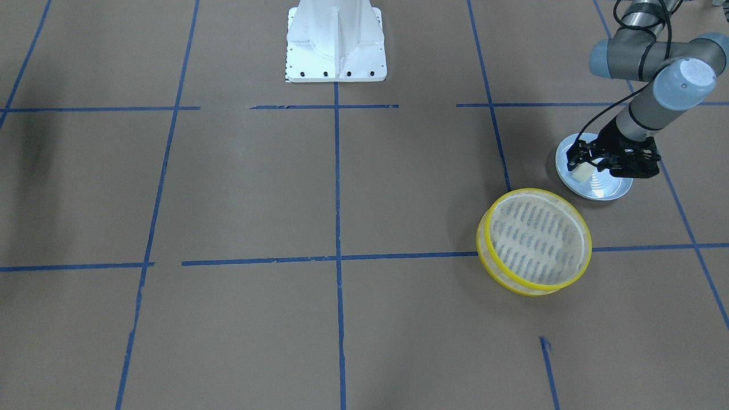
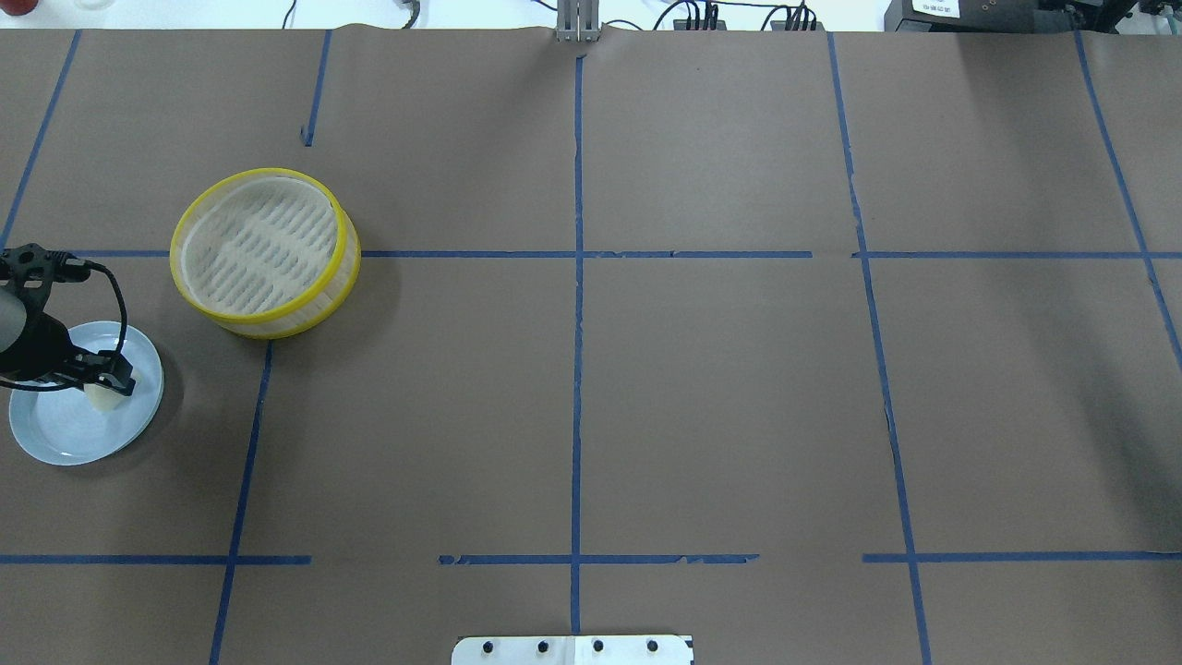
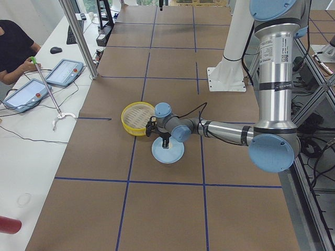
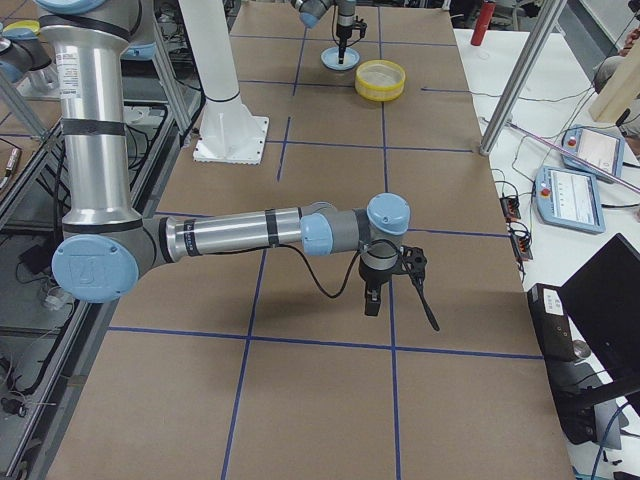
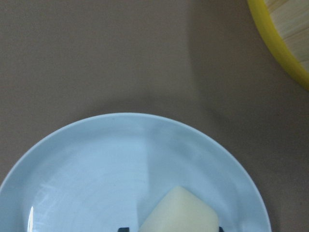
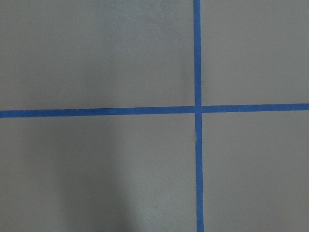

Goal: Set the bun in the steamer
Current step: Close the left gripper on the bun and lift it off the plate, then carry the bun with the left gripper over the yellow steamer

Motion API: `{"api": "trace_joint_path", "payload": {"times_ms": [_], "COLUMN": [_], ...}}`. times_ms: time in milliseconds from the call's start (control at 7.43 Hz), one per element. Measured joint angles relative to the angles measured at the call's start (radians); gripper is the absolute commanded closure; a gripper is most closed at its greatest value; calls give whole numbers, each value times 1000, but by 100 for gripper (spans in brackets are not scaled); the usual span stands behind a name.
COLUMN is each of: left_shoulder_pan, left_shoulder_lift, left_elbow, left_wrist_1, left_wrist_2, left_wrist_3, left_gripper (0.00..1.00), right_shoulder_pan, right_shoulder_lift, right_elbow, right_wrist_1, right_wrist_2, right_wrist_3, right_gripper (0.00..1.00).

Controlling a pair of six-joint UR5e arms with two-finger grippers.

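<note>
The cream-white bun (image 1: 582, 172) sits between the fingers of my left gripper (image 1: 585, 166), over the light blue plate (image 1: 614, 187). The gripper is closing on the bun. In the overhead view the bun (image 2: 100, 397) is at the plate's (image 2: 55, 429) right part, at the far left of the table. The left wrist view shows the bun (image 5: 181, 215) above the plate (image 5: 96, 169). The steamer (image 1: 532, 191), yellow-rimmed and empty, stands just beyond the plate (image 2: 268, 174). My right gripper (image 4: 373, 298) shows only in the exterior right view; it is open.
The robot's white base (image 1: 336, 40) stands at the table's near-robot edge. Blue tape lines (image 2: 577, 254) cross the brown table. The right arm (image 4: 240, 232) reaches low over the table far from the steamer. Tablets (image 3: 31, 91) lie on the operators' side.
</note>
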Motion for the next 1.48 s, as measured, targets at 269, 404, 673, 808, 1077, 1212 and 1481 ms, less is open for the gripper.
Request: {"api": "trace_joint_path", "payload": {"times_ms": [269, 404, 673, 808, 1077, 1212, 1481], "left_shoulder_pan": [-1, -1, -4, -7, -17, -36, -131], "left_shoulder_lift": [1, 1, 8, 24, 58, 58, 20], "left_elbow": [-3, -4, -19, -46, -155, -207, -277], "left_wrist_1": [0, 0, 1, 7, 91, 160, 306], "left_wrist_2": [0, -1, -2, -3, -3, -3, -3], "left_wrist_3": [0, 0, 0, 1, 9, 11, 14], "left_gripper": [71, 71, 71, 69, 68, 69, 69], "right_shoulder_pan": [0, 0, 0, 0, 0, 0, 0], "right_shoulder_lift": [0, 0, 0, 0, 0, 0, 0], "right_elbow": [0, 0, 0, 0, 0, 0, 0], "right_wrist_1": [0, 0, 0, 0, 0, 0, 0], "right_wrist_2": [0, 0, 0, 0, 0, 0, 0], "right_wrist_3": [0, 0, 0, 0, 0, 0, 0], "right_gripper": [0, 0, 0, 0, 0, 0, 0]}}
